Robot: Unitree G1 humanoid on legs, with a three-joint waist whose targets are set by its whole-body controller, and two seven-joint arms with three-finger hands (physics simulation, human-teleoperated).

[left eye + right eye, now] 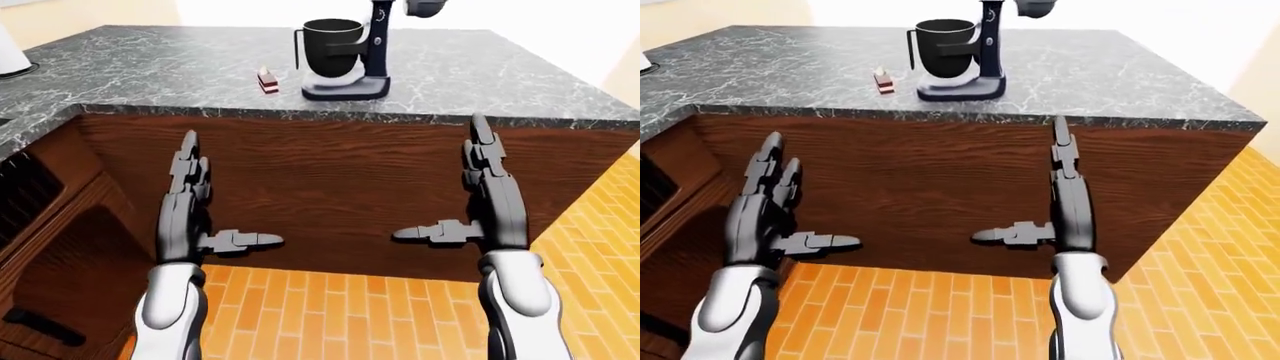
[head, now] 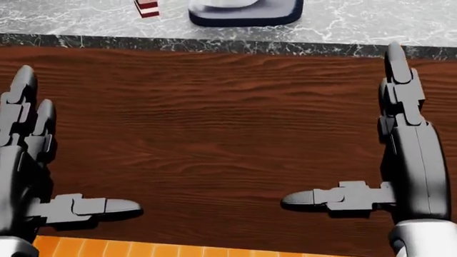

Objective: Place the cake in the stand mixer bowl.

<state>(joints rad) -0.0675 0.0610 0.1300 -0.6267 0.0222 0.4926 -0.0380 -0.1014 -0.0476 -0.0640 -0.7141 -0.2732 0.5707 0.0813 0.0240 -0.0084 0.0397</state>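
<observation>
Left-eye view: left hand [image 1: 190,217] and right hand [image 1: 480,210] splayed empty below counter edge [image 1: 330,116], cake [image 1: 267,80] beside mixer bowl [image 1: 330,46].

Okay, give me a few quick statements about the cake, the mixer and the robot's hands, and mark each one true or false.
1. The cake sits on the counter, to the left of the stand mixer in the left-eye view. True.
2. The cake is already inside the mixer bowl. False: it lies on the counter beside the mixer.
3. The right hand grips the cake. False: its fingers are spread and hold nothing.
4. The left hand is open and empty. True.
5. Both hands are below the counter edge, against the wood panel. True.
</observation>
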